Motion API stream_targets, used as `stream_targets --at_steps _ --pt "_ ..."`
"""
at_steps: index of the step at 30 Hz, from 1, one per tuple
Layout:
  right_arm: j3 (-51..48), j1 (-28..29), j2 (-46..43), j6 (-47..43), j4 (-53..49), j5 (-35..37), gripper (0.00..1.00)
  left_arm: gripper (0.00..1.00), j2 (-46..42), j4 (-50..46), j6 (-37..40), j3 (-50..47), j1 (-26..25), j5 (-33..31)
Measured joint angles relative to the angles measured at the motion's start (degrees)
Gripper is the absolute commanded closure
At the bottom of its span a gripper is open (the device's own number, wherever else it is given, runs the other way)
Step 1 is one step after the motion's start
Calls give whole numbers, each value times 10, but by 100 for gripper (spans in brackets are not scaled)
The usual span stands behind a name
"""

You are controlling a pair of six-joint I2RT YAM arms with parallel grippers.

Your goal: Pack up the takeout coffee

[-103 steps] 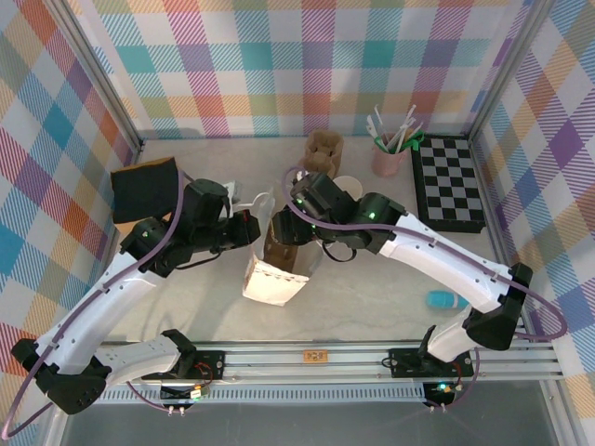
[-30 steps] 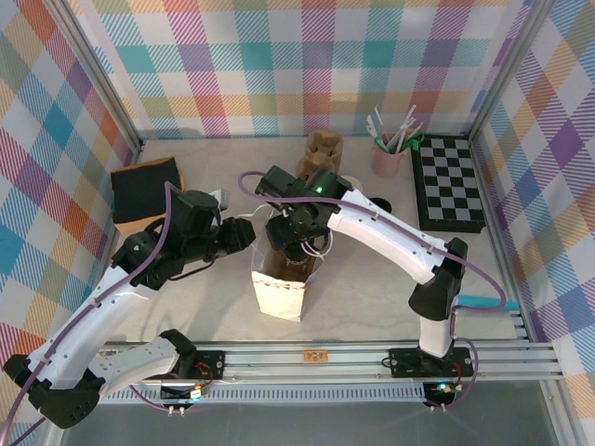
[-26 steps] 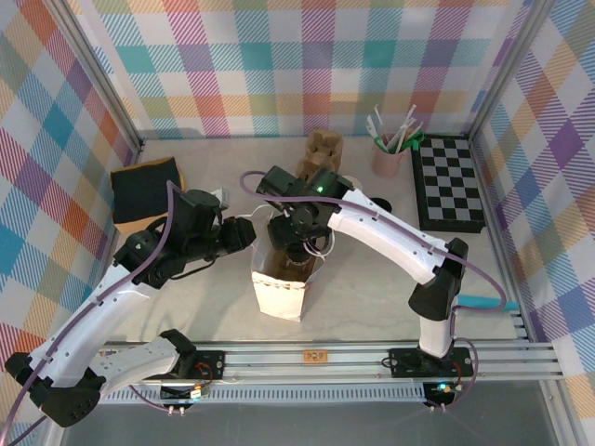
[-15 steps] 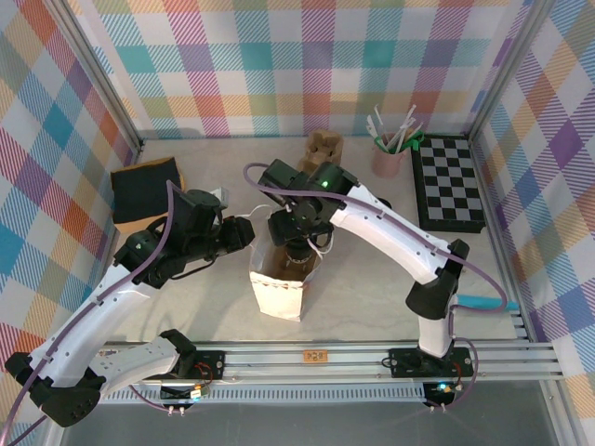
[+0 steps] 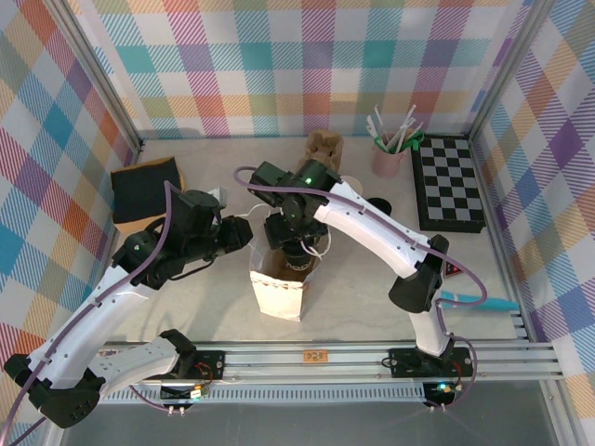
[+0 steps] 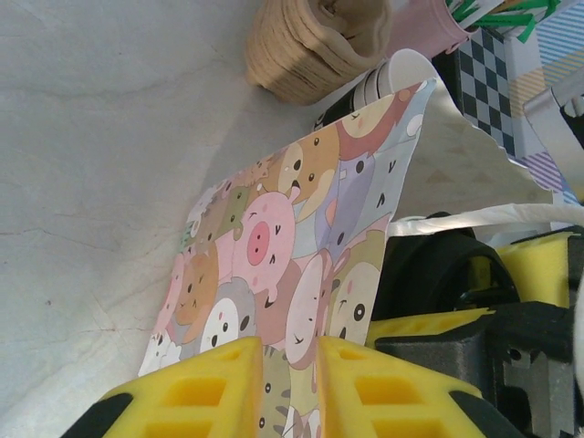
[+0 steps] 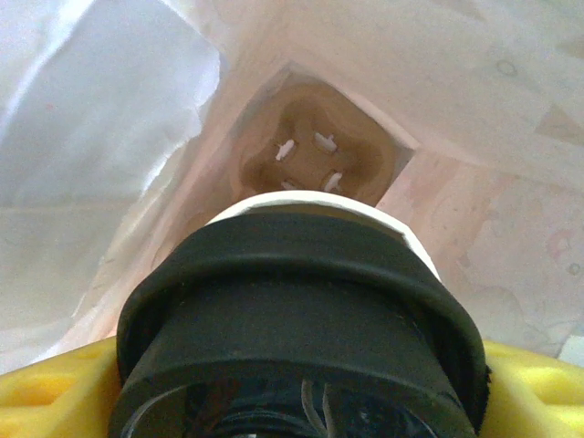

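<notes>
Right gripper (image 5: 296, 243): jaws closed on the takeout coffee (image 7: 301, 310), one yellow finger pad (image 7: 46, 388) at each side of the cup just under its black lid (image 7: 301, 365), a hold that leaves the cup's base free to go down first. The cup hangs in the open mouth of the paper bag (image 5: 279, 293), above the bag's floor and apart from its walls as far as the wrist view shows. Its long axis runs roughly vertical, in line with the bag's depth. The lid faces up toward the wrist camera, the white rim (image 7: 319, 205) shows just below it, and the hidden base points down at a brown insert (image 7: 306, 151) on the bag's floor. Judged from this, the cup is upright so that nothing spills, and it is centred over that insert as the likely seat. Left gripper (image 6: 290, 365): jaws part open and empty beside the bag's left wall, whose cartoon-animal print (image 6: 274, 246) shows beyond the two yellow fingers (image 6: 219, 383). It is clear of the soft wall, neither pulling it outward nor steadying the bag against tipping. Beyond the bag, on the table (image 6: 100, 137), stands a stack of brown cardboard carriers (image 6: 306, 50), well apart from the cup.
</notes>
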Motion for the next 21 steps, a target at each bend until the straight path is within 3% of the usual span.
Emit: stream_targets --at_steps 21 --pt "-69 0 0 29 20 -6 29 82 -1 0 0 0 0 -14"
